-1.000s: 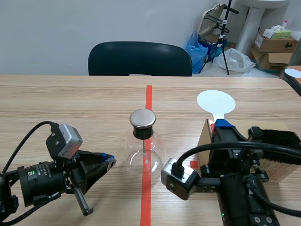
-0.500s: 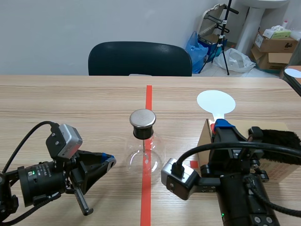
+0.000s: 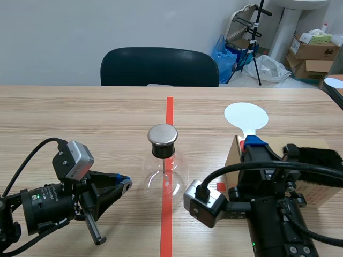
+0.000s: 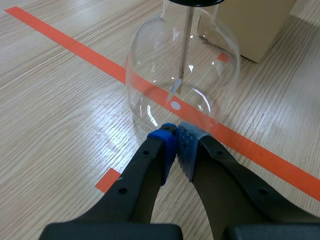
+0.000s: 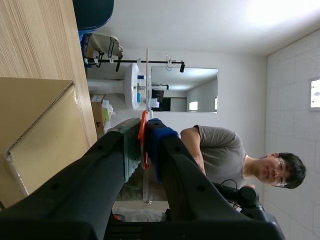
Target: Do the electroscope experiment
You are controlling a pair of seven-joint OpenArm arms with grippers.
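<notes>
The electroscope, a round glass flask (image 3: 165, 179) with a flat metal cap (image 3: 162, 134), stands on the red tape line at the table's middle. In the left wrist view the flask (image 4: 150, 75) is just ahead of my fingertips, with its thin inner rod (image 4: 186, 45) hanging down. My left gripper (image 3: 123, 183) (image 4: 176, 136) lies low to the flask's left, shut on nothing. My right gripper (image 3: 252, 142) (image 5: 144, 142) is to the flask's right, raised and shut on the red handle of a white disc paddle (image 3: 245, 115). The right wrist view shows the paddle (image 5: 147, 80) edge-on.
A cardboard box (image 3: 317, 188) (image 5: 35, 135) sits at the right with a black fur piece (image 3: 322, 156) on top. A dark chair (image 3: 159, 66) stands behind the table's far edge. A person (image 5: 225, 155) shows in the right wrist view, beyond the gripper.
</notes>
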